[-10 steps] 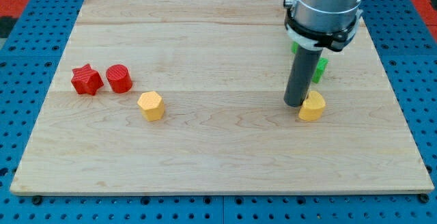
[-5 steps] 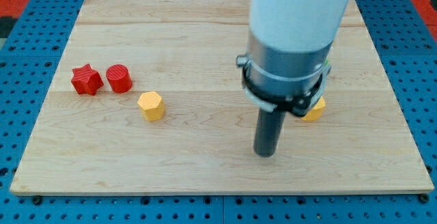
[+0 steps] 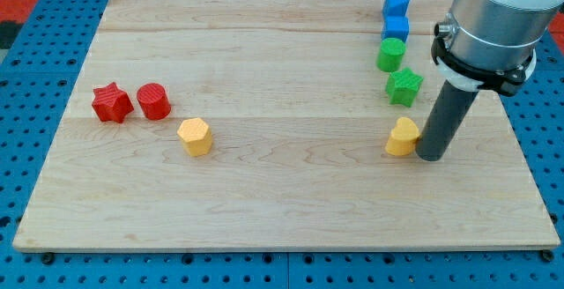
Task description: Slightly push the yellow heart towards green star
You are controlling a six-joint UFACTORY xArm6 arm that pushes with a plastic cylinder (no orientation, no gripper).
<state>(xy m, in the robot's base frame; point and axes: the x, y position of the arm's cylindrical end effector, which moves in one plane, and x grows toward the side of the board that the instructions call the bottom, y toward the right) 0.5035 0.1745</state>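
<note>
The yellow heart [image 3: 404,137] lies on the wooden board at the view's right, just below the green star [image 3: 404,86], with a small gap between them. My tip [image 3: 431,156] stands on the board right beside the yellow heart, on its right and slightly lower side, touching or nearly touching it. The dark rod rises from there to the grey arm body at the view's upper right.
Above the green star stand a green cylinder [image 3: 390,55] and two blue blocks [image 3: 396,29] [image 3: 396,5] in a column. At the view's left are a red star [image 3: 112,103], a red cylinder [image 3: 153,101] and a yellow hexagon [image 3: 195,136]. The board's right edge [image 3: 515,139] is near.
My tip swung from the yellow heart's left, down and around below it, to its right side. The arm no longer hides the green and blue blocks. The heart has barely moved.
</note>
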